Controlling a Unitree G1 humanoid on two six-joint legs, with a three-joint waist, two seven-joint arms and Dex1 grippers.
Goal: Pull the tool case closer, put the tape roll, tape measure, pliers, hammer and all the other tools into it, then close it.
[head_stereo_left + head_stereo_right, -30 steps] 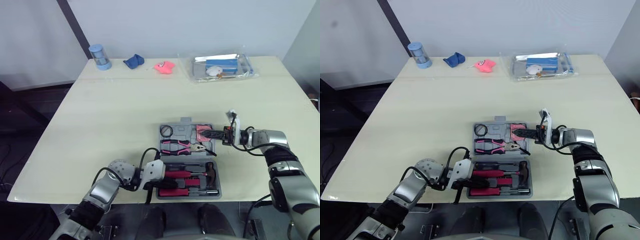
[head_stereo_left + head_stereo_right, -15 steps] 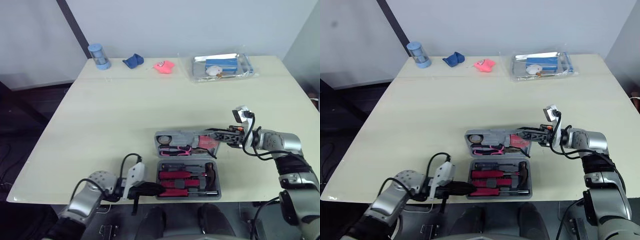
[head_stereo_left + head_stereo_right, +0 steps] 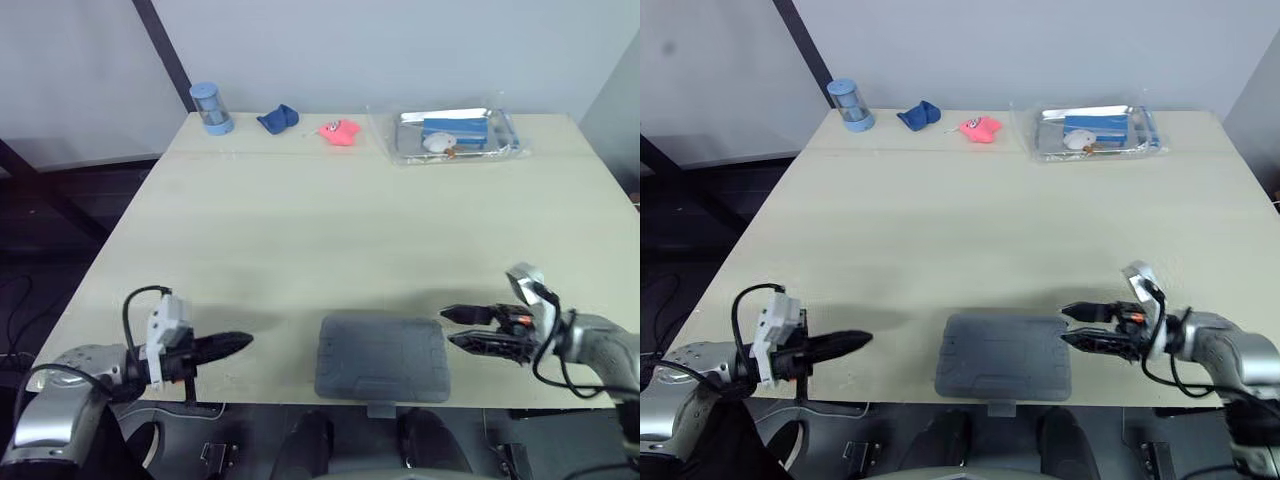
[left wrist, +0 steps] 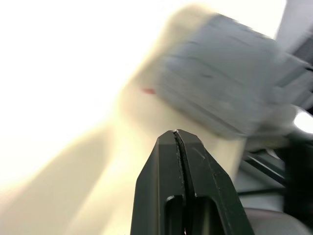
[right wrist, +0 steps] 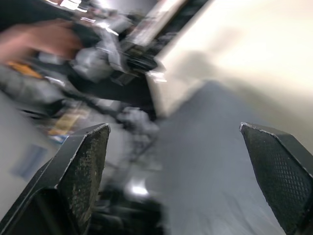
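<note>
- Tool case (image 3: 382, 357) lies shut on the table (image 3: 300, 220) by its near edge.
- Right pincer (image 3: 447, 327) gapes, empty, just beside its right side.
- Left pincer (image 3: 240, 342), clenched on nothing, sits apart to its left.

Head views evenly lit, faint soft shadows on the table (image 3: 300, 230); tabletop glares white in left wrist view.

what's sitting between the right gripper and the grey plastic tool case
Nothing visible. The open right gripper is right at the right end of the closed grey plastic tool case on the cream table, with no object between them.
</note>
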